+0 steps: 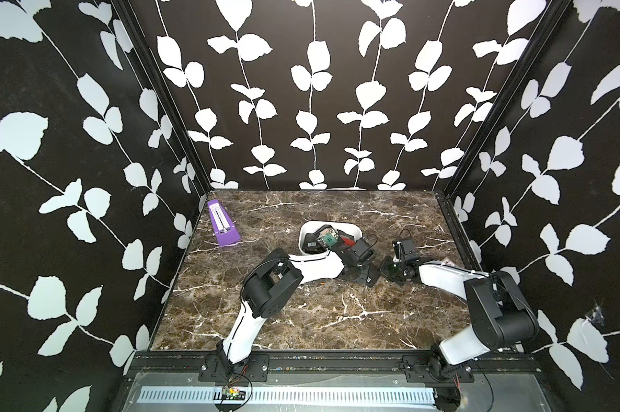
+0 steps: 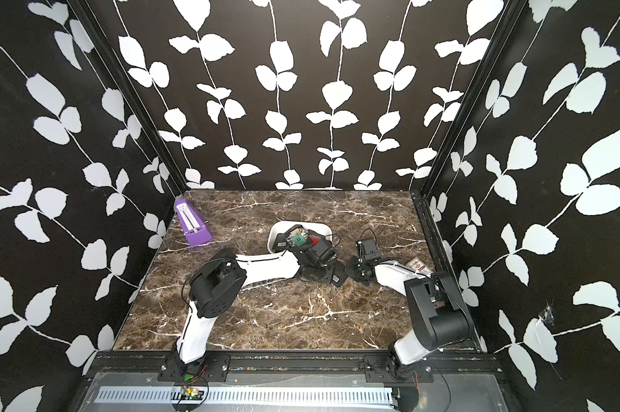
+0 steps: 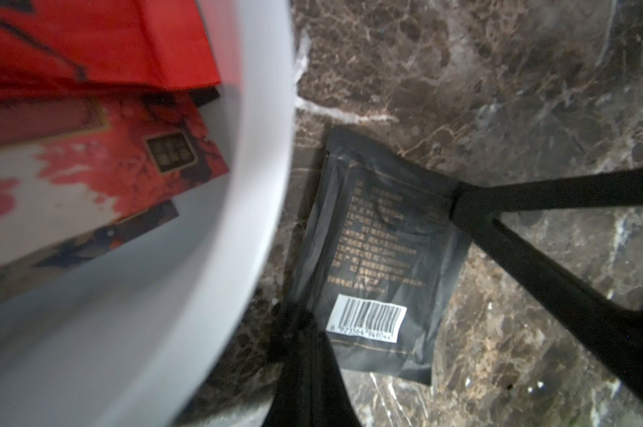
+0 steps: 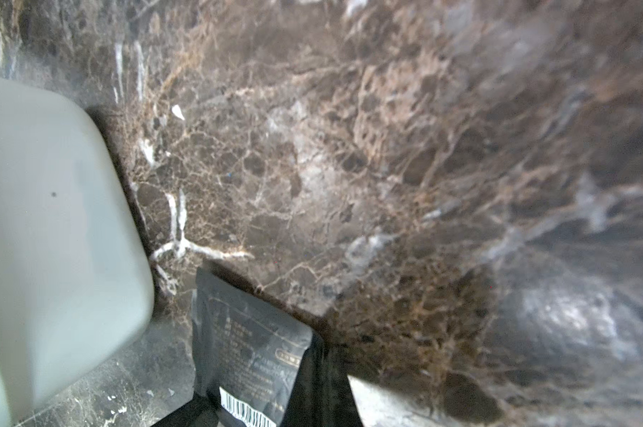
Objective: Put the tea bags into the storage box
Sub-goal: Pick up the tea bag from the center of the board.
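Tea bags (image 3: 90,48) in red and black already lying inside the storage box (image 3: 261,148); one black sachet (image 3: 379,240) outside it, flat on the marble table (image 3: 497,92), just beside the white outer wall, barcode label up. Right gripper (image 3: 457,201) pressed together on one corner of that sachet, with only a thin bite by the look of the wrist views. Left gripper (image 3: 301,321) also pressed together, tip down at the opposite corner, close to the wall; cannot tell whether pinning, pinching or merely touching. Likely trouble from here: slipping out of so shallow a pinch on a slick wrapper once lifted; tugging or tearing if pinned at the far corner during the lift; snagging on the rim or shoving the light box, given so little room beside the wall; knocking the two grippers together, with both arms crowded over one small packet; sliding back off the ones inside if dropped on top.
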Controlling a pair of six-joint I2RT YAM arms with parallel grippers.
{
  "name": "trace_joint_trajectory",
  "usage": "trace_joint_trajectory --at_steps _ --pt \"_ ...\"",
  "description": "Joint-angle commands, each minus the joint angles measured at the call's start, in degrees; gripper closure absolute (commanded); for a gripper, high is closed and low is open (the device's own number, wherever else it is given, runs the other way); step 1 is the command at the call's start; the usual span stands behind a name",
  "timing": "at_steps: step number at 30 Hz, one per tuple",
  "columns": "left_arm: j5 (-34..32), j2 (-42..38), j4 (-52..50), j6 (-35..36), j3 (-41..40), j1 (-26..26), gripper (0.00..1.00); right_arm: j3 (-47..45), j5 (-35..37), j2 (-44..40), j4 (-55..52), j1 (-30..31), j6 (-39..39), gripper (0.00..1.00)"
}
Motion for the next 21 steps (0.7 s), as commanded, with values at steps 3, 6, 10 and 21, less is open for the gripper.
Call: trace_joint_trajectory --at_steps 3,6,10,21 --pt "1.51 -2.77 -1.72 0.55 -0.91 -0.27 1.0 1.72 1.18 -4.66 -3.73 -0.03 -2.1 1.0" --pt "2.21 -6.79 -1.52 0.06 -0.82 -0.27 1.0 2.89 1.74 -9.23 -6.94 0.47 -2.68 1.0" --pt "1.67 -14.21 -2.01 -0.24 -1.92 -0.21 1.0 5.19 2.72 -15.82 -12.31 1.28 -3.25 1.0" --pt "-11.83 -37.12 -7.38 1.9 -13.27 0.95 0.61 19.69 5.09 -17.77 -20.46 8.06 -4.27 1.0"
